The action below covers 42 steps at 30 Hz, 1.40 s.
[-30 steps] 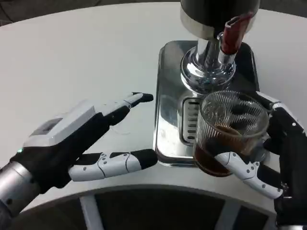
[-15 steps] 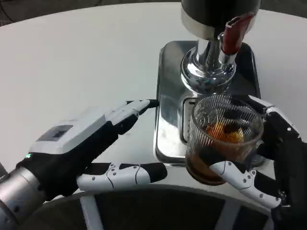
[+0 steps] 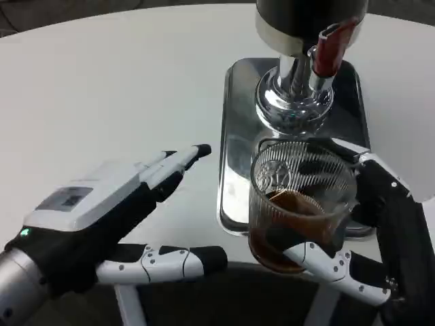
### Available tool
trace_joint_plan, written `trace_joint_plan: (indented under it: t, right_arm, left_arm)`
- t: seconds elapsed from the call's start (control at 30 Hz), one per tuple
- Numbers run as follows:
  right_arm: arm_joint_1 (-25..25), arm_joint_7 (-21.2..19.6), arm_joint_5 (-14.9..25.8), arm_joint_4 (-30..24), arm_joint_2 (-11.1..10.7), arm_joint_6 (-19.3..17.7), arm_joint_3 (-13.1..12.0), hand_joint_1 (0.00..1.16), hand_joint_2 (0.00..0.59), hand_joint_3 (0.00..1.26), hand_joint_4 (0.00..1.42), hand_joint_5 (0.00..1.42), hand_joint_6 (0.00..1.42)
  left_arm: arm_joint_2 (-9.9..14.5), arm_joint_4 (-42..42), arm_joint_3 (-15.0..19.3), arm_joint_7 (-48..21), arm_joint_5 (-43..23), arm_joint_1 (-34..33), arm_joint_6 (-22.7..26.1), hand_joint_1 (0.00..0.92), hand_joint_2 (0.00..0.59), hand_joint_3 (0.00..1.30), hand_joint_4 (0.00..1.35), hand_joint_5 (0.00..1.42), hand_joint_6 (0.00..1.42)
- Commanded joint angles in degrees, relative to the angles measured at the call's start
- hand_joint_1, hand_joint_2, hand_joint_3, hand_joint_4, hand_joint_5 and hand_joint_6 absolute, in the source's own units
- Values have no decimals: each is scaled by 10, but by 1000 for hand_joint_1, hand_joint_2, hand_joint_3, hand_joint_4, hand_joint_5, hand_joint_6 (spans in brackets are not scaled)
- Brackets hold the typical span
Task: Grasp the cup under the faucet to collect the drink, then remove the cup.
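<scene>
The robot's right hand (image 3: 367,238) wraps a ribbed glass cup (image 3: 299,204) of dark drink at the polished steel tray's (image 3: 234,136) front edge, before the chrome faucet (image 3: 296,95); left hand (image 3: 112,221) spread, holding nothing

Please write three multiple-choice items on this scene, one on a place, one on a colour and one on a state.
1. Where is the glass cup?
A. In the right hand, at the near edge of the metal tray
B. On the bare table beside the left hand
C. Tipped over on the tray

2. What colour is the faucet lever?
A. Blue
B. Red
C. Green

3. What state is the left hand in?
A. Gripping the cup
B. Pressing the lever
C. Open, holding nothing

Answers: 1 A, fingers wrap the cup; 2 B, the lever is red; 3 C, its fingers are spread over the table.
</scene>
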Motion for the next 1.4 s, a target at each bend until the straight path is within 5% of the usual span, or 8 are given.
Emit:
trace_joint_plan:
  t: [0.03,0.57,1.4]
  right_arm:
    - [6,9,7,-25,-6,-33,5,843,176,910,1053,1283,1252]
    - [13,46,20,-37,-27,-35,11,836,174,911,1065,1286,1256]
    - [16,64,35,-48,-36,-30,0,844,177,921,1077,1300,1272]
  left_arm:
    - [11,-13,8,-10,3,19,-1,0,83,0,0,0,69]
    - [3,-78,78,-14,-9,109,1,0,82,0,0,0,62]
    - [1,-76,86,-18,-15,119,2,0,78,0,0,0,61]
